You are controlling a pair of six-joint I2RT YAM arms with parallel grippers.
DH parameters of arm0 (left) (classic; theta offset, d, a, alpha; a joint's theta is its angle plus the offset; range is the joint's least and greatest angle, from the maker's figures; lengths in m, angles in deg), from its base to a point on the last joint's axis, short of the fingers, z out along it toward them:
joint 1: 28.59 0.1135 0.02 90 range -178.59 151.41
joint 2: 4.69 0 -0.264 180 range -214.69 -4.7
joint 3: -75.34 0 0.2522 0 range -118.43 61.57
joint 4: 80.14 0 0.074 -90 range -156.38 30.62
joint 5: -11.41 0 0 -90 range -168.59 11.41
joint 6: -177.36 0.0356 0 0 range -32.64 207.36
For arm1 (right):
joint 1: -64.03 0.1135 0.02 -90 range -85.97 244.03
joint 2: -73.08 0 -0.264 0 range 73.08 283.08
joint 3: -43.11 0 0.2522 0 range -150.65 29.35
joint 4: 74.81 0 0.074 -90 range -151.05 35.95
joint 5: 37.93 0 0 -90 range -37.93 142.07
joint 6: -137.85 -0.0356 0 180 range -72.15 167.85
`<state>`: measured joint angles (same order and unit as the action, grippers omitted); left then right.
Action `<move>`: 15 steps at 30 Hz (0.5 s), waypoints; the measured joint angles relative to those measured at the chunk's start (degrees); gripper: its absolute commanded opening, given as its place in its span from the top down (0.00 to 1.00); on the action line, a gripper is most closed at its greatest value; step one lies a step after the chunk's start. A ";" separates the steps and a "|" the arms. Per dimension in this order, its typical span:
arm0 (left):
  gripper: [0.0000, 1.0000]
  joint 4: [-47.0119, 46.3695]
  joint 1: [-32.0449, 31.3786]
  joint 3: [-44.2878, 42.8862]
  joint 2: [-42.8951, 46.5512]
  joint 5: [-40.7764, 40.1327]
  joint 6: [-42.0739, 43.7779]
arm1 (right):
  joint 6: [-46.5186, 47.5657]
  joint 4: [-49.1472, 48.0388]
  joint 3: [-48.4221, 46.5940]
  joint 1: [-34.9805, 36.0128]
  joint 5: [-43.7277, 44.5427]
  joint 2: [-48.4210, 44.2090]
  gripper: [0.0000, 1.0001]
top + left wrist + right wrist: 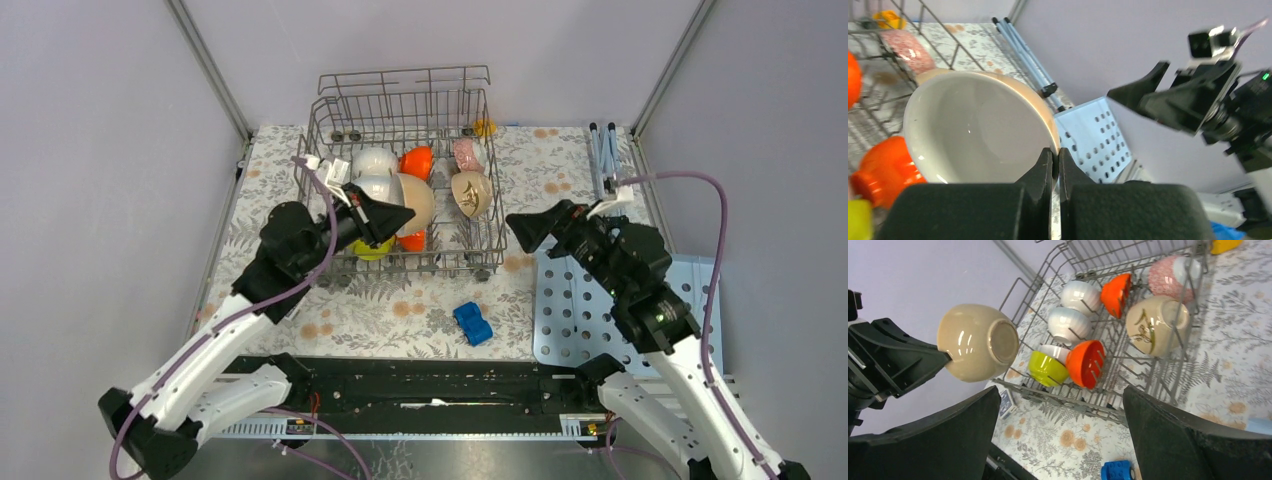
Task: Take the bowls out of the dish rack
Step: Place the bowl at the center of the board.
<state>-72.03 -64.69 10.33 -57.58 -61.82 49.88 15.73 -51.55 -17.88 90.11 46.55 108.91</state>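
Grip: left pincer (1055,152) closed on rim of beige bowl (973,135), bowl held above dish rack (404,95). Opposite side: right pincer (527,230) spread wide, empty. Handling: likely rigid, glazed, slippery, breakable, fairly light. Rim pinch marginal; lower gently to bench (400,310).

The table (400,300) wears a cloth printed with grey leaves and orange blossoms. The dish rack (405,100) stands on its far half. A blue toy car (472,323) lies in front of the rack, apart from it, and a light-blue perforated board (570,310) lies flat at the near right. Two thin blue rods (603,155) lie side by side along the far right edge – a small yellow object (484,127) sits by the rack's far right corner
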 measured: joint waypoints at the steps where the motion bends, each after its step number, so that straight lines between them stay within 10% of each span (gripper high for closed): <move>1: 1.00 3.39 0.00 -0.52 1.64 -0.59 2.12 | 0.26 0.57 -1.64 0.00 -0.50 1.33 0.00; 15: 1.00 35.39 -3.28 -12.15 7.80 -0.11 25.59 | 5.11 15.89 -24.70 13.18 1.11 23.93 0.04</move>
<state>-36.65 -67.97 -1.82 -49.77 -61.92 75.48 20.85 -35.66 -42.57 103.29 47.67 132.85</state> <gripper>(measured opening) 0.029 0.976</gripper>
